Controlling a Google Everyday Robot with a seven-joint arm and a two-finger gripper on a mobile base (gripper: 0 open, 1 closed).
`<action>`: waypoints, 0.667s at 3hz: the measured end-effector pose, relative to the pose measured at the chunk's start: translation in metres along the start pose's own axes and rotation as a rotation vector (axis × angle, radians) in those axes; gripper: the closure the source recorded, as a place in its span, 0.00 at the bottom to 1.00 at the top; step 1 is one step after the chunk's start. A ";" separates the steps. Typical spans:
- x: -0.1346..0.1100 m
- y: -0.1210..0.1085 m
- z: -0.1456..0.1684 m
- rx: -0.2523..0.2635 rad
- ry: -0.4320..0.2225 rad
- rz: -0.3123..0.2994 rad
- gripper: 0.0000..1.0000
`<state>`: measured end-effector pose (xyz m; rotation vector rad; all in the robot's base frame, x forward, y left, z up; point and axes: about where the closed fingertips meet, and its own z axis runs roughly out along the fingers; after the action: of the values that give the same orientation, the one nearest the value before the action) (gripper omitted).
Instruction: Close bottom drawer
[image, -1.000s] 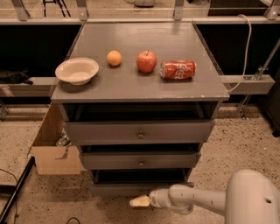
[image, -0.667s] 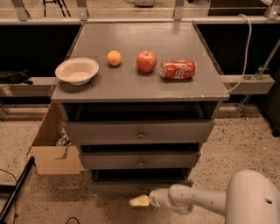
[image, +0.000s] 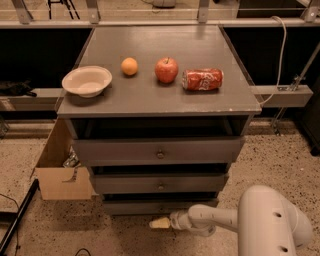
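Observation:
The grey cabinet (image: 155, 100) has three drawers. The bottom drawer (image: 135, 206) is the lowest one, a narrow grey front panel near the floor, pulled out only slightly with a dark gap above it. Its knob is hidden. My gripper (image: 161, 223) is low at floor level, right in front of this panel's middle, at the end of my white arm (image: 215, 219) that reaches in from the right. The middle drawer (image: 160, 183) and the top drawer (image: 157, 151) stick out a little further.
On the cabinet top lie a white bowl (image: 86, 80), an orange (image: 129, 66), a red apple (image: 166, 69) and a red soda can (image: 202, 79) on its side. An open cardboard box (image: 60, 170) stands left of the cabinet. A black pole (image: 17, 215) lies at the bottom left.

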<state>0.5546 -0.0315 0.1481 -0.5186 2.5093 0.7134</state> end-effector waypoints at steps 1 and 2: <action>-0.005 0.003 0.004 0.000 0.003 0.000 0.00; -0.020 -0.002 0.017 0.026 0.000 0.009 0.00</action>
<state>0.5777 -0.0187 0.1458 -0.4981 2.5189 0.6831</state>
